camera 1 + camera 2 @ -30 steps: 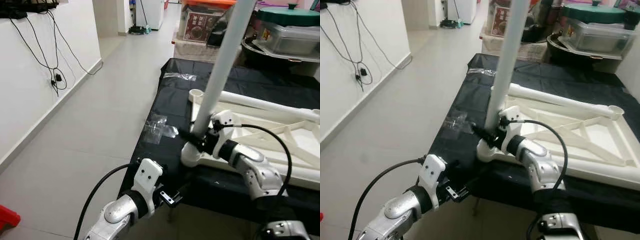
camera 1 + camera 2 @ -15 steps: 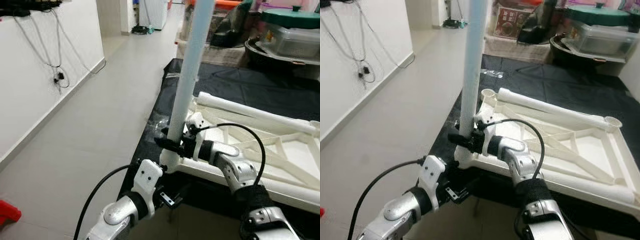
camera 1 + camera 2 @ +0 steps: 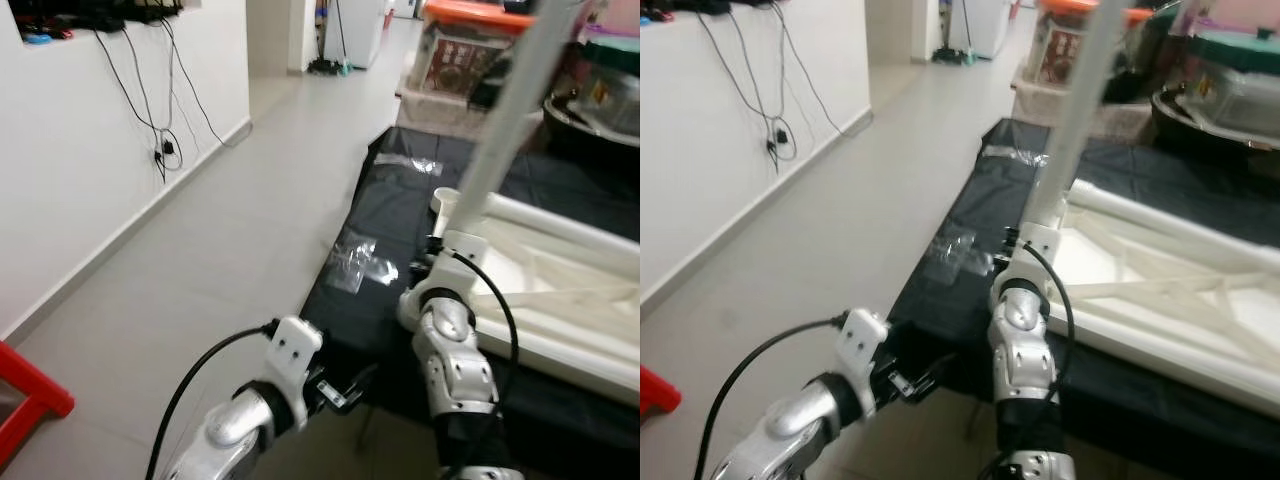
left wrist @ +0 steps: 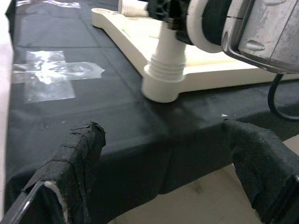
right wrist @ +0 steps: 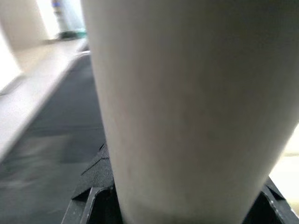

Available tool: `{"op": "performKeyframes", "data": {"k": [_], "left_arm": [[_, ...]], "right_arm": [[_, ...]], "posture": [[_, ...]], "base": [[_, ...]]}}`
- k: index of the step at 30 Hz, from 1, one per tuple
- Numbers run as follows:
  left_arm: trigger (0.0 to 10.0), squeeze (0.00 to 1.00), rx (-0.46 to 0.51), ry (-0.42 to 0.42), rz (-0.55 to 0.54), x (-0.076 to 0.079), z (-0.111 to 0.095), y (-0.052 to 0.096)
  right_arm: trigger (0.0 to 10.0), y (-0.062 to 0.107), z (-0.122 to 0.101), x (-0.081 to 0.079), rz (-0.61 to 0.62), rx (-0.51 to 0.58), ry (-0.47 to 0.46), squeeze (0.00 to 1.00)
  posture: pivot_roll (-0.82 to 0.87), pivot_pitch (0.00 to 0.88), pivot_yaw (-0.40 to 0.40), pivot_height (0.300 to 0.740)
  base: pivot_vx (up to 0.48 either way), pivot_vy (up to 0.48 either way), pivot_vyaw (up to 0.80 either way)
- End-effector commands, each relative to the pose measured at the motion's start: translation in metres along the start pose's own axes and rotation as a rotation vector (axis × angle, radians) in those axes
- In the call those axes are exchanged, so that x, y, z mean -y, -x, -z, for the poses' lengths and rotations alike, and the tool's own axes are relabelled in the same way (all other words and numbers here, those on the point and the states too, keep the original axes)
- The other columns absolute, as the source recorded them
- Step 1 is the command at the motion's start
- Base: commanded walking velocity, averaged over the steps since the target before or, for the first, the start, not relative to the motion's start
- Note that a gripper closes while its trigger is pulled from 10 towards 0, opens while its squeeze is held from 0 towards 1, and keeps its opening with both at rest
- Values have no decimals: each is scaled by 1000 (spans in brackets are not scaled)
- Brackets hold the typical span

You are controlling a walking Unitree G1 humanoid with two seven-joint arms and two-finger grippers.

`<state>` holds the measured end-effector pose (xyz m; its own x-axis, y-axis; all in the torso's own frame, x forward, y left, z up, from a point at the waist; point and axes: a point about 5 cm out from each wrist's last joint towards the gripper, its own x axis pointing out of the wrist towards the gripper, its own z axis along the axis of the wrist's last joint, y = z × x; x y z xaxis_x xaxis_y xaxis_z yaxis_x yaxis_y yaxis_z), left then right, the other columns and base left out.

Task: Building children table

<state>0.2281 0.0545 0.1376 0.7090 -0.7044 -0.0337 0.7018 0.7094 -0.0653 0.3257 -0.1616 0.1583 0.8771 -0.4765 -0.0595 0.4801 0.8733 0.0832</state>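
Left wrist view: table leg [image 4: 164, 70] near cloth edge [image 4: 154, 154]

Table leg [image 3: 505, 120] top cut off by frame edge; right gripper [image 3: 437, 243] fingers hidden behind wrist; tabletop [image 3: 560, 290] cropped.

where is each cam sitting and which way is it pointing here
Left eye, right eye: on the head, looking forward and down at the black cloth-covered table and cream plastic tabletop frame; both silver arms show.
Left wrist: low at the table edge, facing the frame's corner socket between the left gripper fingers.
Right wrist: pressed against the white leg tube.
Shared: the tube, frame and black cloth.
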Motion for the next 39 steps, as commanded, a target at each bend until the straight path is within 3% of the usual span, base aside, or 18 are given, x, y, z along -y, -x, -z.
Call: {"op": "performKeyframes", "data": {"k": [1, 4, 5, 10, 11, 13, 14, 16, 18, 19, 20, 22, 25, 27, 28, 29, 32, 39], "left_arm": [[10000, 0, -9, 9, 4, 1, 3, -1], [10000, 0, -8, 7, 3, 1, 3, -1], [10000, 0, -8, 7, 2, 1, 3, -1], [10000, 0, -9, 8, 2, 1, 3, -1], [10000, 0, -9, 10, 3, 0, 3, -1], [10000, 0, -10, 10, 5, 0, 3, -1], [10000, 0, -10, 10, 5, 0, 3, -1], [10000, 0, -10, 10, 5, 0, 3, -1], [10000, 0, -9, 10, 5, 0, 3, -1], [10000, 0, -10, 10, 5, 0, 3, -1], [10000, 0, -10, 9, 5, 0, 4, -1], [10000, 0, -10, 9, 5, 0, 4, -1], [10000, 0, -8, 9, 7, 1, 3, -1], [10000, 0, -8, 9, 7, 1, 3, -1], [10000, 0, -7, 9, 10, 2, 3, -2], [10000, 0, -7, 9, 10, 2, 3, -2], [10000, 0, -5, 9, 10, 1, 3, -2], [10000, 0, -5, 7, 16, 3, 3, -1]], "right_arm": [[0, 18, 12, -16, 47, -56, -62, 0], [0, 22, 14, -36, 0, -60, -92, 0], [10000, 24, 10, -44, -69, -35, -102, 1000], [10000, 25, 1, -50, -154, 29, -106, 1000], [10000, 14, -8, -39, -243, 109, -106, 0], [10000, 6, -15, -31, -367, 165, -109, 0], [10000, 6, -15, -31, -367, 165, -109, 0], [10000, 0, -16, -26, -508, 160, -102, 0], [10000, -3, -16, -23, -561, 150, -96, 0], [10000, -7, -14, -19, -704, 91, -83, 0], [10000, -7, -12, -11, -968, 15, -20, 0], [10000, -7, -12, -11, -968, 15, -20, 0], [10000, -7, -15, -7, -1155, -45, 12, 0], [10000, -7, -15, -7, -1155, -45, 12, 0], [10000, -3, -15, -9, -1304, -76, 34, 0], [10000, -3, -15, -9, -1304, -76, 34, 0], [10000, 8, -8, -20, -1532, -146, 80, 0], [10000, 17, -6, -34, -1645, -166, 77, 0]], "posture": [[166, 58, -101, 740], [170, 58, -101, 740], [170, 58, -101, 740], [165, 58, -98, 740], [163, 59, -98, 740], [163, 59, -98, 740], [163, 59, -98, 740], [162, 60, -96, 740], [162, 60, -96, 740], [165, 51, -97, 740], [167, 49, -99, 740], [167, 49, -99, 740], [167, 49, -99, 740], [167, 49, -99, 740], [171, 40, -101, 740], [171, 40, -101, 740], [188, 35, -109, 740], [181, 29, -107, 740]], "base": [[0, 0, 0], [0, 0, 0], [0, 0, 0], [0, 0, 0], [0, 0, 0], [0, 0, 0], [0, 0, 0], [0, 0, 0], [0, 0, 0], [0, 0, 0], [0, 0, 0], [0, 0, 0], [0, 0, 0], [0, 0, 0], [0, 0, 0], [0, 0, 0], [0, 0, 0], [0, 0, 0]]}}
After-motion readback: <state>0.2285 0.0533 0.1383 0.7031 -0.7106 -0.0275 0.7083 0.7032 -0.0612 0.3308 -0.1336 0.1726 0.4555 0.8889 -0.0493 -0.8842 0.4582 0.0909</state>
